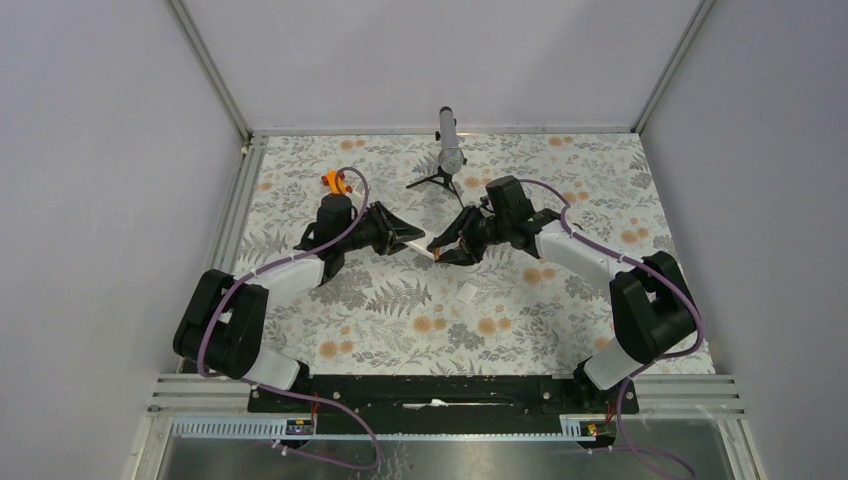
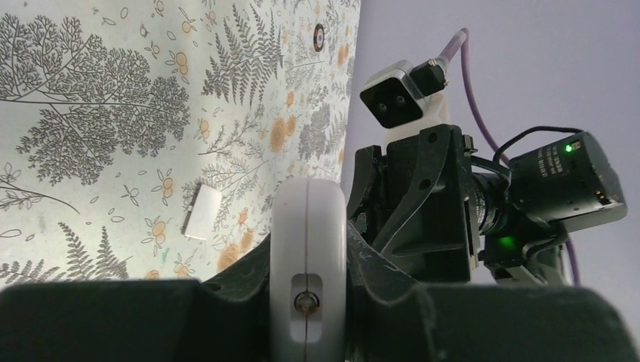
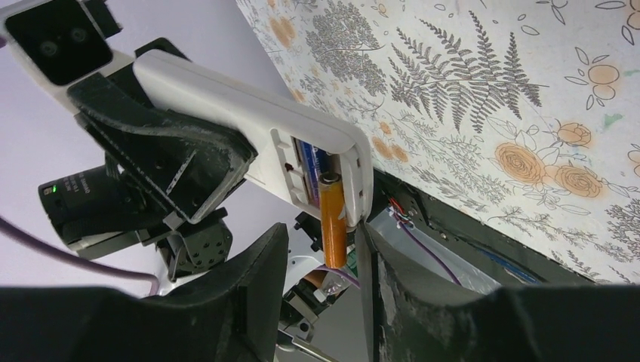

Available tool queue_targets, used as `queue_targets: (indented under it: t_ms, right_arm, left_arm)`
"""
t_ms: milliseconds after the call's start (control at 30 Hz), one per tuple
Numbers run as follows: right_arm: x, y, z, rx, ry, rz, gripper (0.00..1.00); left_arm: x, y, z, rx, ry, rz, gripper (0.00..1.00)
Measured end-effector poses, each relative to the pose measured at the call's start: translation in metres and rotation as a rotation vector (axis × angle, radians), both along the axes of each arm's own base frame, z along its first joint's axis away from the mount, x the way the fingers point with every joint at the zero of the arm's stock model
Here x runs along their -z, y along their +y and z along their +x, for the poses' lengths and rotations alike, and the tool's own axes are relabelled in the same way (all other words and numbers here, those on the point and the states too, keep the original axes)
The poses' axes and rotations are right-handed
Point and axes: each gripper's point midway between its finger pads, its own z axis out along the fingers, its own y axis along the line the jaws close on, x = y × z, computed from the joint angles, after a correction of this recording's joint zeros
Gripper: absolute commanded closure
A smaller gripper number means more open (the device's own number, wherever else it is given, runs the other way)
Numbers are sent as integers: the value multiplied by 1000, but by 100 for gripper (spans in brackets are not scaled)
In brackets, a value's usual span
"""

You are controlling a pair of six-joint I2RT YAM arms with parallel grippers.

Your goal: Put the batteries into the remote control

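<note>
My left gripper (image 1: 400,238) is shut on the white remote control (image 1: 417,245) and holds it above the table. In the left wrist view the remote (image 2: 308,241) shows end on, clamped between my fingers. In the right wrist view the remote (image 3: 226,105) has its battery bay open. The dark blue-purple battery (image 3: 310,161) lies in the bay. The orange battery (image 3: 333,219) has its top end in the bay and its lower end sticking out past the remote's edge. My right gripper (image 3: 321,264) is open, with its fingers either side of the orange battery's free end.
The flat white cover (image 1: 467,291) lies on the floral mat in front of the grippers; it also shows in the left wrist view (image 2: 202,212). An orange toy piece (image 1: 337,183) sits at the back left. A small tripod with a grey cylinder (image 1: 449,150) stands at the back centre.
</note>
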Motion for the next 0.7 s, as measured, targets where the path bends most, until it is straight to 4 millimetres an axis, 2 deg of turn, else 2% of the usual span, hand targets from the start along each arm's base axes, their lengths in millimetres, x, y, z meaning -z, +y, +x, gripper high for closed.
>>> queue_targets:
  t_ms: [400, 700]
  right_arm:
    - [-12, 0, 5, 3, -48, 36, 54]
    - [-14, 0, 5, -1, -57, 42, 62]
  left_arm:
    - [-5, 3, 5, -28, 110, -91, 100]
    - [-9, 5, 8, -36, 118, -115, 100]
